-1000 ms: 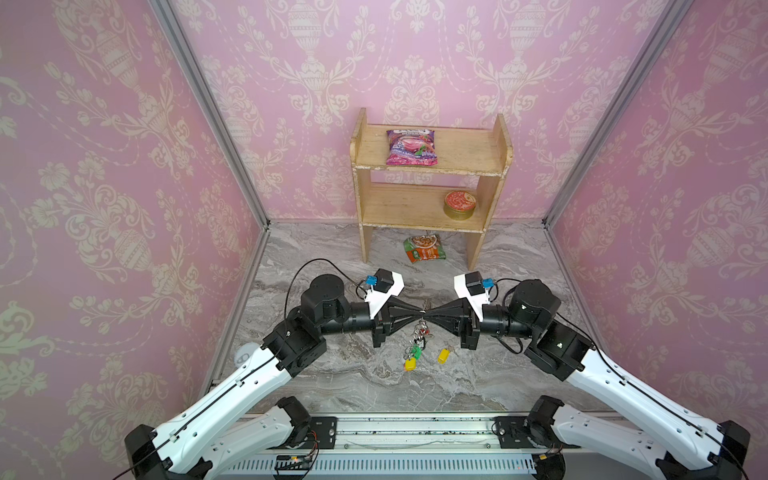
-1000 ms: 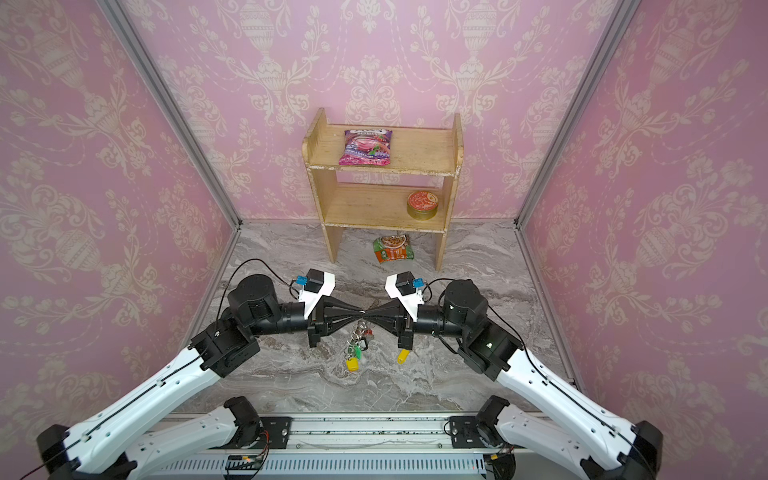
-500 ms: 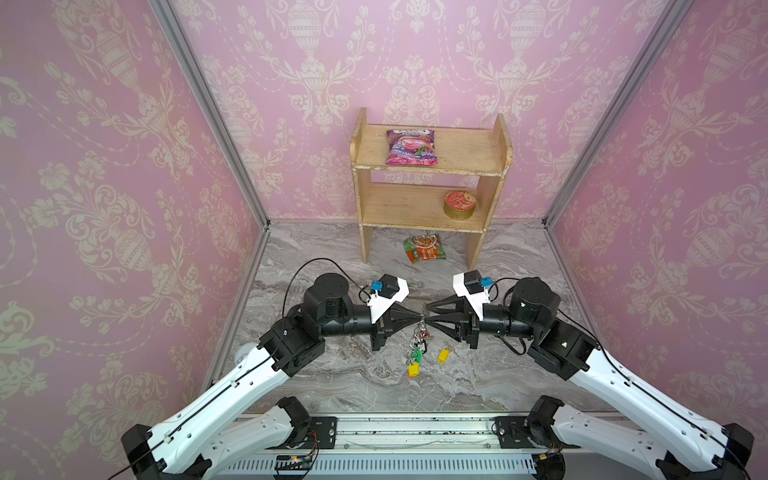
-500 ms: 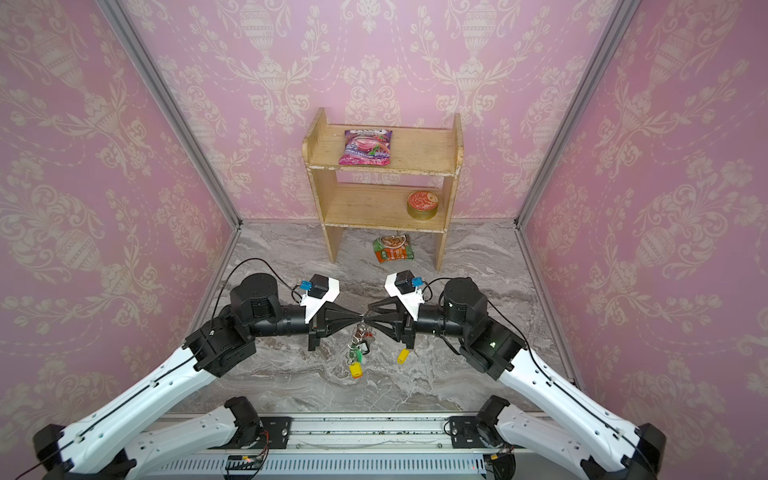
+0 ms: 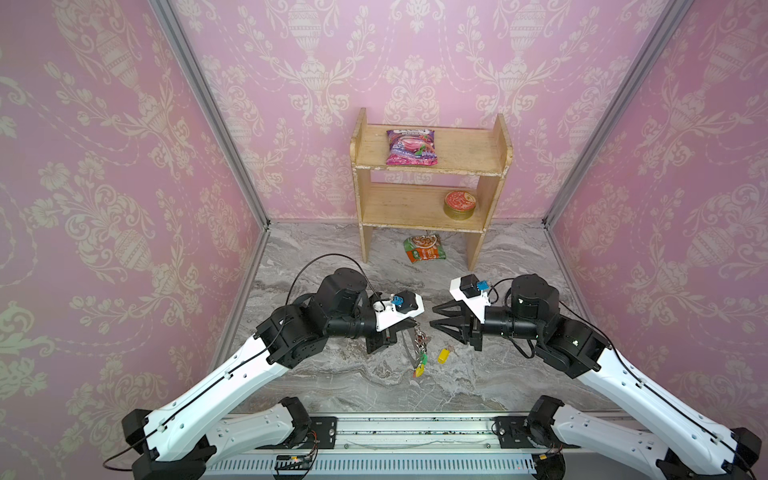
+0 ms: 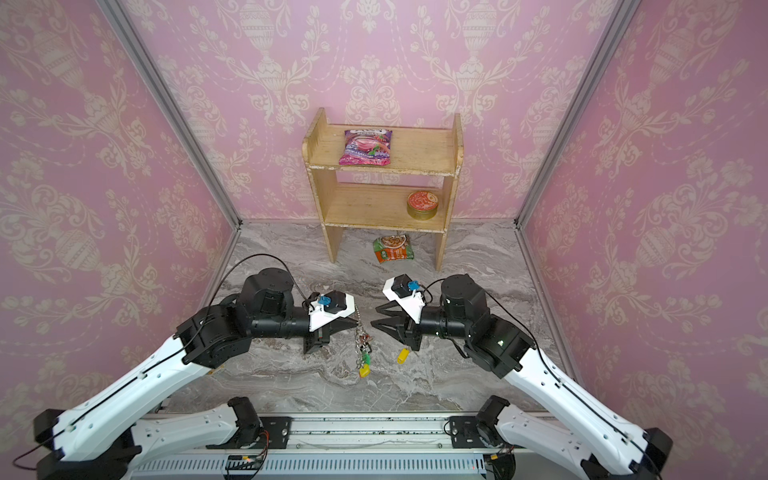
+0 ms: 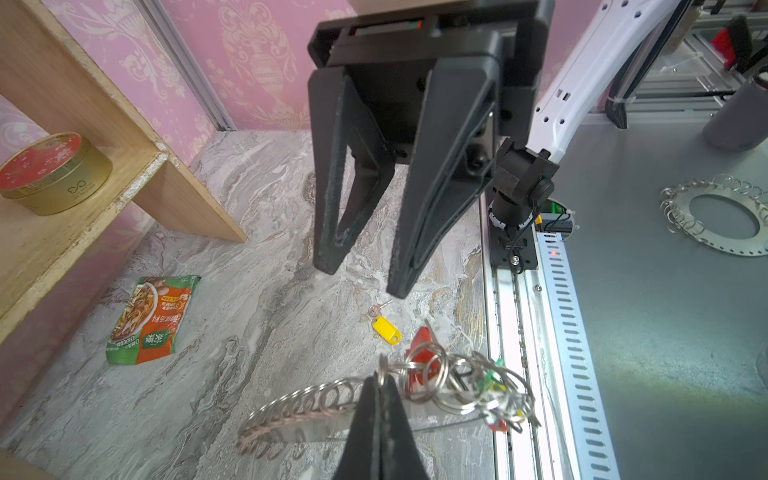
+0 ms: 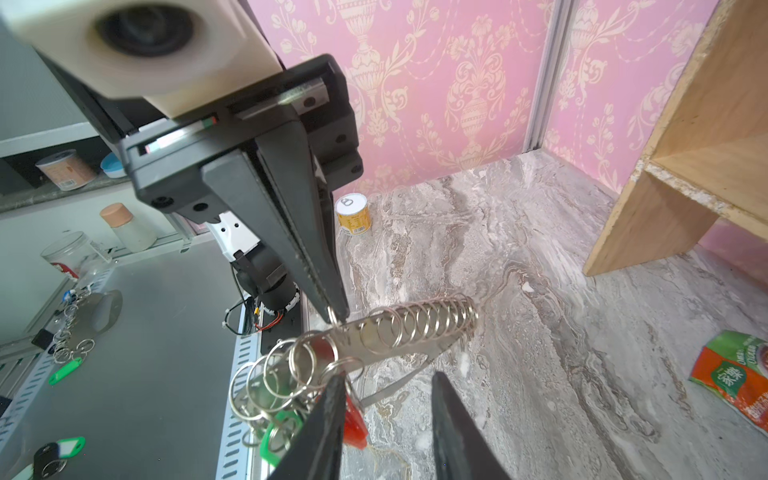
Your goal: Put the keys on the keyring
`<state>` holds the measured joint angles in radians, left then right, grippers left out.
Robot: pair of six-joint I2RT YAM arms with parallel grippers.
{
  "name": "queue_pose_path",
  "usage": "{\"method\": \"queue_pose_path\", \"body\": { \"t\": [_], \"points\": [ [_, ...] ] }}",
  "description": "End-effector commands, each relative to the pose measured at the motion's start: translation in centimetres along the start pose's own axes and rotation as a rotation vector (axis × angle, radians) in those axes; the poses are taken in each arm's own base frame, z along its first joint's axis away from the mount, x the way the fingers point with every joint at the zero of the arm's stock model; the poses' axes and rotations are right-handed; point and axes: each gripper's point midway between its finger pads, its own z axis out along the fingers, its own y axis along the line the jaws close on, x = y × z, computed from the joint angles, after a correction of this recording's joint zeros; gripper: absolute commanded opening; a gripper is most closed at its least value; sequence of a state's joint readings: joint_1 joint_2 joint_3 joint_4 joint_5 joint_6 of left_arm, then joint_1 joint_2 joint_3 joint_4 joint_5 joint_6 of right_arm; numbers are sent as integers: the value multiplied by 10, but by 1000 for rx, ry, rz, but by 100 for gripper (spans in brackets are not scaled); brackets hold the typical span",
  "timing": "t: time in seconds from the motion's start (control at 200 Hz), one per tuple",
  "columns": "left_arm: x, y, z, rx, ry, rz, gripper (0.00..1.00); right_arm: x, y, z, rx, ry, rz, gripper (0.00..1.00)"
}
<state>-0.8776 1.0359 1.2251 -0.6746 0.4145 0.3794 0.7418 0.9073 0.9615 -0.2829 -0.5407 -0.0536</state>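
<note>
Yellow key (image 5: 444,355) lies loose, nearest the right gripper (image 5: 432,317), parted and empty; left gripper (image 7: 380,376) pinches the keyring (image 8: 399,336).

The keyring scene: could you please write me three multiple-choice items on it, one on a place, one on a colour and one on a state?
1. The loose yellow-tagged key lies: A on the marble tabletop; B in the round tin; C on the green packet.
2. The packet on the shelf's top board is: A blue; B purple-pink; C yellow.
3. The left pincer is: A wide open; B out of view; C shut on the keyring.
Key: 1 A, it rests on bare marble; 2 B, its wrapper shows purple and pink; 3 C, its closed tips grip the keyring in both wrist views.
</note>
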Motion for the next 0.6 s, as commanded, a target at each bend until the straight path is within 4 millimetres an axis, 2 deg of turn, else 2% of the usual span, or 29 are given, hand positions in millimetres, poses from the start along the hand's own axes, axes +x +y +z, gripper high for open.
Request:
{"method": "queue_pose_path", "body": {
  "t": [0.0, 0.235, 0.595],
  "points": [
    [-6, 2, -7, -29, 19, 79, 0, -15, 13, 3, -60, -30, -53, 33],
    [-10, 2, -7, -30, 15, 93, 0, -7, 19, 9, -87, -2, -62, 27],
    [-11, -3, -1, -5, 14, 105, 0, -15, 17, 8, -70, -24, -76, 23]
  ]
}}
